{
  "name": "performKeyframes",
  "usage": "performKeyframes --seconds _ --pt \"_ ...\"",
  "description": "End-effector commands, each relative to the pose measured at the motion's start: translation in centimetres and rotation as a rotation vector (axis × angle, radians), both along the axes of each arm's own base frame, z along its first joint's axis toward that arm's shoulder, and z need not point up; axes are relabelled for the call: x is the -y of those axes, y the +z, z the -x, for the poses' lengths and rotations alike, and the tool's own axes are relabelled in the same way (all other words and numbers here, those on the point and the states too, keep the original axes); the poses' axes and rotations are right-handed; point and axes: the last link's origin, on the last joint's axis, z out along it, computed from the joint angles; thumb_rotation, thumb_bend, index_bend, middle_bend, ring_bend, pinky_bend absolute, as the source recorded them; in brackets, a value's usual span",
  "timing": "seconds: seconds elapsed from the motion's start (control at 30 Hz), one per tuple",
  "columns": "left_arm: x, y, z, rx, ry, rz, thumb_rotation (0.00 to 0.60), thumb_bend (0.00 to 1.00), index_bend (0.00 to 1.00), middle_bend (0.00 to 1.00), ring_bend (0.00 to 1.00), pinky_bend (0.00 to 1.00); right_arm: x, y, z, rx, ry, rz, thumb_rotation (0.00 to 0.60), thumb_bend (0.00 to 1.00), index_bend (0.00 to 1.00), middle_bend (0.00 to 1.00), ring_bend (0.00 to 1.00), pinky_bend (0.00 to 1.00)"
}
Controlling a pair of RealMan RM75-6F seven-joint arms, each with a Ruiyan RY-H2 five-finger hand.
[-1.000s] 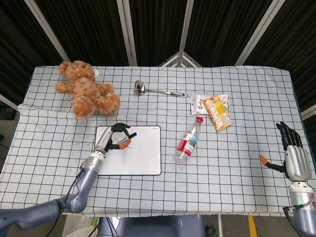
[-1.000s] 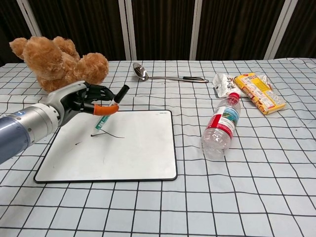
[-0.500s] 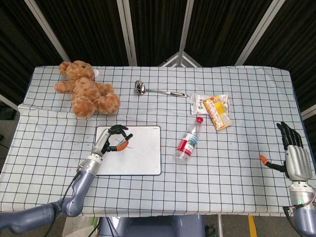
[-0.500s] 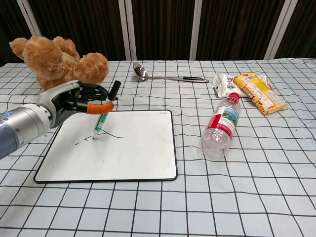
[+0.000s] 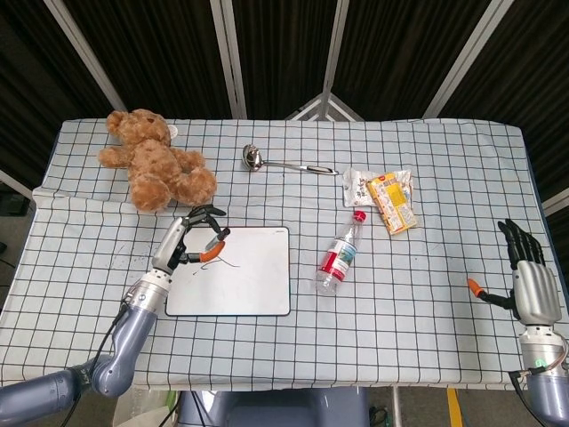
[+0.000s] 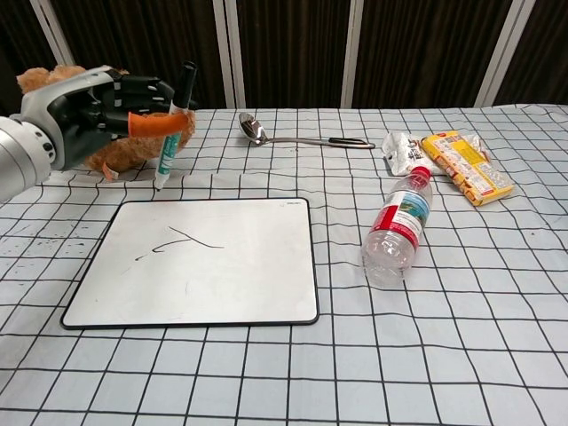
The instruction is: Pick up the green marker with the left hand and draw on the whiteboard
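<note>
Chest view: green marker [image 6: 171, 127] upright, tip down.

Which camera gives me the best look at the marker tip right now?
The chest view. There the green marker stands nearly upright in the left hand, its tip raised clear above the whiteboard. In the head view the marker is small and partly hidden by the fingers, so tip height is unclear.

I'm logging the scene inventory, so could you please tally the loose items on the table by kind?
Soft toys: 1, teddy bear
Utensils: 1, ladle
Bottles: 1, water bottle
Snack packets: 2, white and orange
Whiteboards: 1
Markers: 1, green marker in the left robot hand
Total: 7
</note>
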Motion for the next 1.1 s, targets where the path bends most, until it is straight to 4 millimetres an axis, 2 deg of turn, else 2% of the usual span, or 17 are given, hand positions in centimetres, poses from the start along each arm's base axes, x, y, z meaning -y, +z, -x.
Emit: performKeyframes --seconds 0.03,0.13,0.37,0.53,0.97,1.1 --pt "0.0 1.0 1.2 -0.220 -0.028 -0.023 0.600 0.46 0.76 0.27 0.12 0.22 0.0 0.0 0.0 0.001 -0.003 -0.001 0.600 0.21 0.00 0.00 0.00 0.00" --pt "0.1 1.3 2.0 -0.346 -0.034 -0.023 0.600 0.46 0.76 0.27 0.12 0.22 0.0 0.0 0.0 0.000 -0.002 -0.001 0.600 0.21 0.00 0.00 0.00 0.00" --pt "0.3 2.1 4.6 -0.808 -0.099 -0.092 0.600 0.46 0.76 0.27 0.12 0.22 0.0 0.0 0.0 -0.002 -0.003 -0.003 0.600 0.21 0.00 0.00 0.00 0.00" --pt "0.7 1.9 6.4 -0.967 -0.097 -0.095 0.600 0.46 0.76 0.27 0.12 0.22 0.0 0.0 -0.1 -0.003 -0.002 -0.003 0.600 0.21 0.00 0.00 0.00 0.00" --pt "0.8 0.7 9.9 -1.106 -0.008 -0.072 0.600 0.43 0.75 0.27 0.12 0.22 0.0 -0.1 -0.1 -0.005 -0.003 -0.005 0.600 0.21 0.00 0.00 0.00 0.00" --pt "0.8 0.4 10.2 -1.102 0.002 -0.072 0.600 0.35 0.71 0.24 0.12 0.20 0.0 -0.1 -0.1 -0.006 -0.002 -0.004 0.600 0.21 0.00 0.00 0.00 0.00"
